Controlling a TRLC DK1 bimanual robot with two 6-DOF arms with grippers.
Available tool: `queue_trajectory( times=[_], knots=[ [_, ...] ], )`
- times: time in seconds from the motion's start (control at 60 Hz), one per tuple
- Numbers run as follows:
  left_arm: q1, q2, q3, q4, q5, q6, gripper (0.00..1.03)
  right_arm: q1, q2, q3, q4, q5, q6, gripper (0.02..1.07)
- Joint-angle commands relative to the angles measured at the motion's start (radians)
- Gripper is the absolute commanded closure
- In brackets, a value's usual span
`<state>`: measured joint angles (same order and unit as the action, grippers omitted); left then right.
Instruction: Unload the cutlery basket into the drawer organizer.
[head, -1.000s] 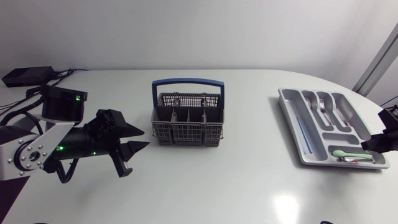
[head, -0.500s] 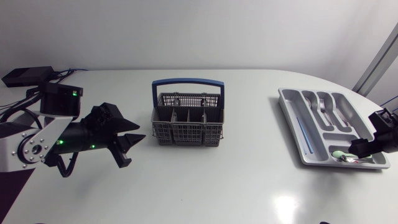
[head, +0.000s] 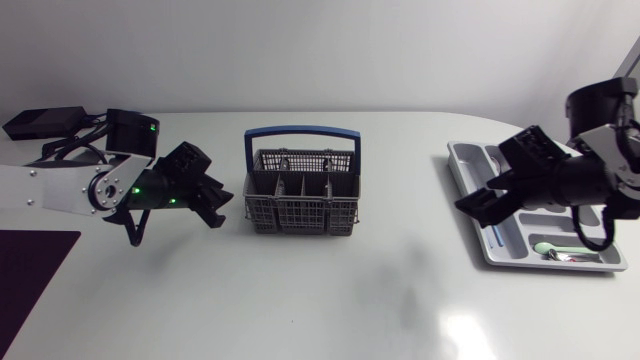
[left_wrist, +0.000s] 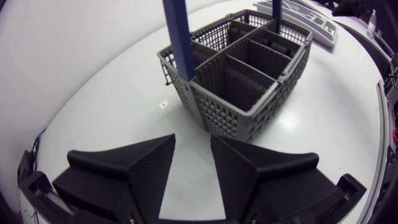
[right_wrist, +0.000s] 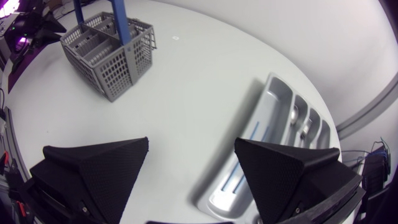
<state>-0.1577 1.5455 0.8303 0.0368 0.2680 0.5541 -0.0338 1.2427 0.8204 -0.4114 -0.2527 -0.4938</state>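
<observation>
Left gripper (head: 218, 205) (left_wrist: 193, 149) sits just left of the basket (head: 302, 198) (left_wrist: 242, 81), apart from it. Its fingers are a narrow gap apart and hold nothing. Right gripper (head: 475, 214) (right_wrist: 191, 146) hangs over the left rim of the organizer (head: 466, 158) (right_wrist: 273, 143), with its fingers spread wide and nothing between them.

The grey basket stands upright near the middle of the table (head: 380, 290), toward the far edge, with its blue handle (head: 303, 131) raised. The grey organizer lies near the right edge. Metal cutlery (head: 522, 166) (right_wrist: 305, 127) lies in its far compartments. A green-handled piece (head: 547, 246) lies in the cross compartment at the near end.
</observation>
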Motion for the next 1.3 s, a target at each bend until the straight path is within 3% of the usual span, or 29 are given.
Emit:
queue_trajectory(
  times=[0.0, 0.25, 0.533, 1.283],
  knots=[
    [-0.005, 0.057, 0.061, 0.017, -0.019, -0.025, 0.61, 0.087, 0.06, -0.003, 0.045, 0.018, 0.092, 0.07],
    [-0.017, 0.171, 0.15, 0.02, -0.029, -0.033, 0.61, 0.27, 0.311, 0.114, 0.171, 0.02, 0.201, 0.07],
    [-0.065, 0.217, 0.204, 0.02, -0.041, -0.045, 0.61, 0.339, 0.478, 0.278, 0.168, 0.058, 0.233, 0.07],
    [-0.22, 0.234, 0.227, 0.015, -0.082, -0.086, 0.61, 0.341, 0.437, 0.215, 0.171, 0.098, 0.224, 0.07]
  ],
)
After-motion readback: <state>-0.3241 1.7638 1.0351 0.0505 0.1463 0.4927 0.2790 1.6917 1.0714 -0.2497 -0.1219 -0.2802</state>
